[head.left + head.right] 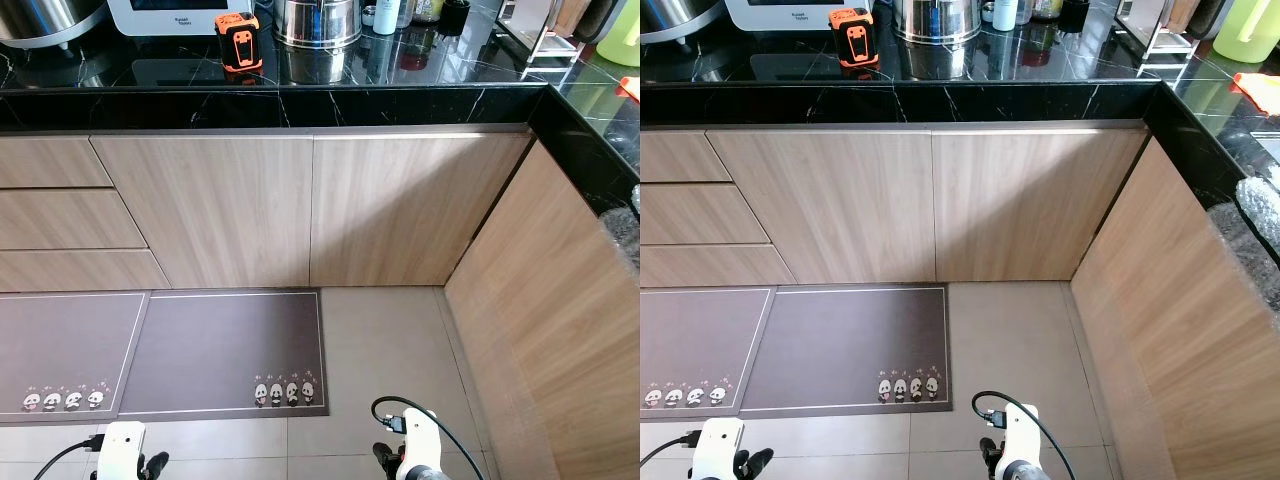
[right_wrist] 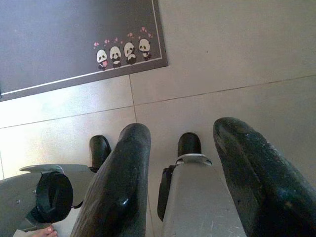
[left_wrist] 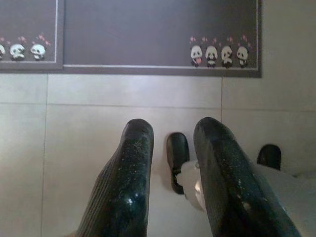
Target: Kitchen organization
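The black stone counter (image 1: 300, 100) runs along the back and turns down the right side. On it stand an orange and black device (image 1: 236, 40), a steel pot (image 1: 317, 22), a white appliance (image 1: 165, 15) and several bottles (image 1: 400, 14). Both arms hang low over the tiled floor: the left arm (image 1: 125, 450) and the right arm (image 1: 415, 445). The left gripper (image 3: 174, 127) is open and holds nothing. The right gripper (image 2: 183, 129) is also open and holds nothing, above the robot's feet.
Wooden cabinet doors (image 1: 310, 210) and drawers (image 1: 60, 215) sit under the counter, all shut. A wooden side panel (image 1: 540, 300) closes off the right. Two grey mats with panda prints (image 1: 230, 350) lie on the tiled floor (image 1: 385, 340). A metal rack (image 1: 545, 30) and a green jug (image 1: 625, 30) stand at the back right.
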Controlling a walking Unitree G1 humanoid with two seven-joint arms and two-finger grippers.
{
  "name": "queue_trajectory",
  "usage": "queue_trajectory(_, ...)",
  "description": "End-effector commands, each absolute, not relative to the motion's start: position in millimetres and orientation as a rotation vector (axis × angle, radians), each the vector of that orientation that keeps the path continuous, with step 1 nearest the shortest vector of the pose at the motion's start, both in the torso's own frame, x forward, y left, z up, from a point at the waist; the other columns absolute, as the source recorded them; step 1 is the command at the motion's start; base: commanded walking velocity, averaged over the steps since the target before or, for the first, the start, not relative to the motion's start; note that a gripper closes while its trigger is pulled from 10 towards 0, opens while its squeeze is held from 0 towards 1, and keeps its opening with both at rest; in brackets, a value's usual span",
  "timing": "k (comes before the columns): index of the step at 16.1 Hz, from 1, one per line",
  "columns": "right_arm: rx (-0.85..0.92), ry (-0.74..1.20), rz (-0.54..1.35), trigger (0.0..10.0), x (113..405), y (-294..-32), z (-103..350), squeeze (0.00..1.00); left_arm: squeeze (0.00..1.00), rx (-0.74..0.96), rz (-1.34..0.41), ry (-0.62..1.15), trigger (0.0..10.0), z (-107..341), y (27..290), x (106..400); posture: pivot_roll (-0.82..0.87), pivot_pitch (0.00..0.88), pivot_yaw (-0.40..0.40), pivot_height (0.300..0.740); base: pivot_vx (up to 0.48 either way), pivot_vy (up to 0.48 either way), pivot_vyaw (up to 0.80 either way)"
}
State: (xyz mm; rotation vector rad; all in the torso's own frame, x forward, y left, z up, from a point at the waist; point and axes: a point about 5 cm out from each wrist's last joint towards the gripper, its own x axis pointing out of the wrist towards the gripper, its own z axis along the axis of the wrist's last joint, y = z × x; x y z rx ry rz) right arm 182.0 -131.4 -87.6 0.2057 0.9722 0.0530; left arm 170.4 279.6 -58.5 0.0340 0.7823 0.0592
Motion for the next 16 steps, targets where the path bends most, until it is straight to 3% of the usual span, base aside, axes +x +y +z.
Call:
queue_trajectory(1,0.217,0.977,0.041,10.0,180,-131,-89,0.0,0.0,0.036,0.09,0.771,10.0,-59,283,165,0.03,0.092,-0.024,0.74,0.0,0.0,0.0)
queue_trajectory(4,0.216,0.974,0.04,10.0,180,-132,-88,0.0,0.0,0.075,0.099,0.728,10.0,-56,284,169,0.03,0.087,-0.025,0.74,0.0,0.0,0.0)
queue_trajectory(5,0.214,0.972,0.04,10.0,180,-132,-88,0.0,0.0,0.115,0.045,0.563,10.0,-36,262,215,0.03,0.085,-0.027,0.74,0.0,0.0,0.0)
queue_trajectory(6,0.214,0.971,0.04,10.0,180,-132,-88,0.0,0.0,0.168,-0.067,0.234,10.0,36,204,313,0.03,0.085,-0.027,0.74,0.0,0.0,0.0)
queue_trajectory(7,0.213,0.971,0.04,10.0,180,-132,-88,0.0,0.0,0.181,-0.081,0.176,10.0,51,197,326,0.03,0.084,-0.028,0.74,0.0,0.0,0.0)
queue_trajectory(11,0.211,0.97,0.039,10.0,180,-132,-88,0.0,0.0,0.193,-0.103,-0.023,10.0,96,184,350,0.03,0.089,-0.029,0.74,0.0,0.0,0.0)
queue_trajectory(16,0.217,0.969,0.035,10.0,180,-131,-88,0.0,0.0,0.208,-0.106,0.026,10.0,81,184,342,0.03,0.089,-0.019,0.74,0.0,0.0,0.0)
